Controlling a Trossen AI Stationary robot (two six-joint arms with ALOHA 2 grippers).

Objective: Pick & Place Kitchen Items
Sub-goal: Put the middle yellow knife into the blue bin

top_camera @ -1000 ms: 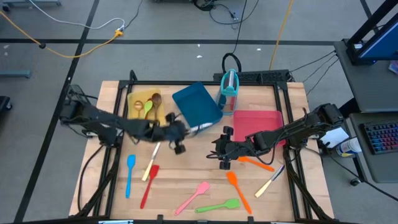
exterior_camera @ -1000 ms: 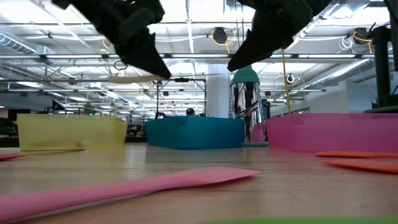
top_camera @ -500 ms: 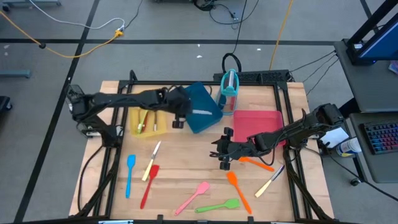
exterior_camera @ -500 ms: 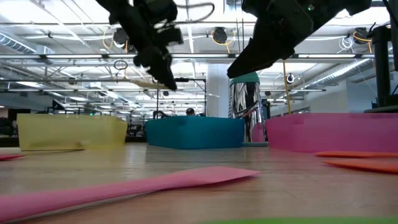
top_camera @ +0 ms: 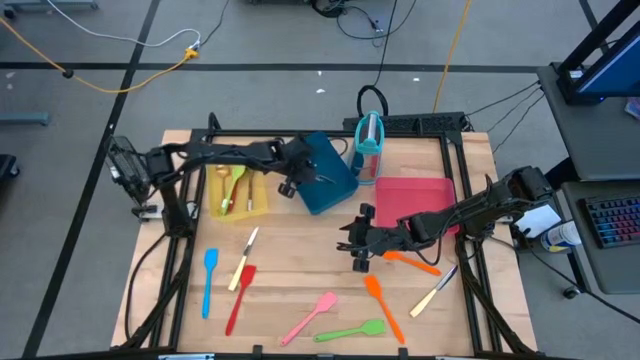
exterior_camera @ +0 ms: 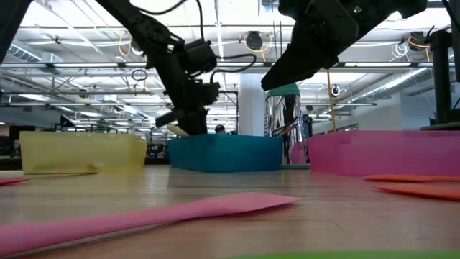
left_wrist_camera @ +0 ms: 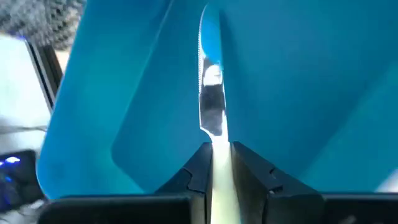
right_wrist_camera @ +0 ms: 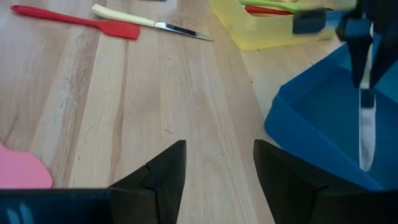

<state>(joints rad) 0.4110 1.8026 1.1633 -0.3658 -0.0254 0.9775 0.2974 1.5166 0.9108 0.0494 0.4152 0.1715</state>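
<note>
Utensils lie scattered on the near counter [top_camera: 300, 270]: a pink spatula [top_camera: 311, 316], green spatula [top_camera: 352, 331], red spatula [top_camera: 239, 296] and blue spoon [top_camera: 209, 280]. Farther in, the right gripper [top_camera: 354, 247] hovers with jaws spread, holding nothing. Beyond, the left gripper [top_camera: 291, 186] pinches a knife [left_wrist_camera: 211, 109] over the blue tray [top_camera: 322, 172].

Table [top_camera: 300, 270]: pale wood planks, matt, visible grain. Blue tray [left_wrist_camera: 298, 74]: smooth plastic w/ soft sheen. Yellow tray [right_wrist_camera: 261, 31]: translucent glossy plastic. Knife [left_wrist_camera: 211, 99] in left gripper [left_wrist_camera: 217, 163]: polished metal blade, mirror-bright, serrated edge; cream handle, smooth. Gripper fingers [left_wrist_camera: 193, 171]: dark matt plastic. Second knife [right_wrist_camera: 149, 22]: shiny metal blade, cream handle. Red spatula [right_wrist_camera: 74, 22]: matt, rubbery look. Pink spatula [exterior_camera: 158, 216]: matt, smooth. Holder [exterior_camera: 284, 129]: reflective metal below, teal top.
</note>
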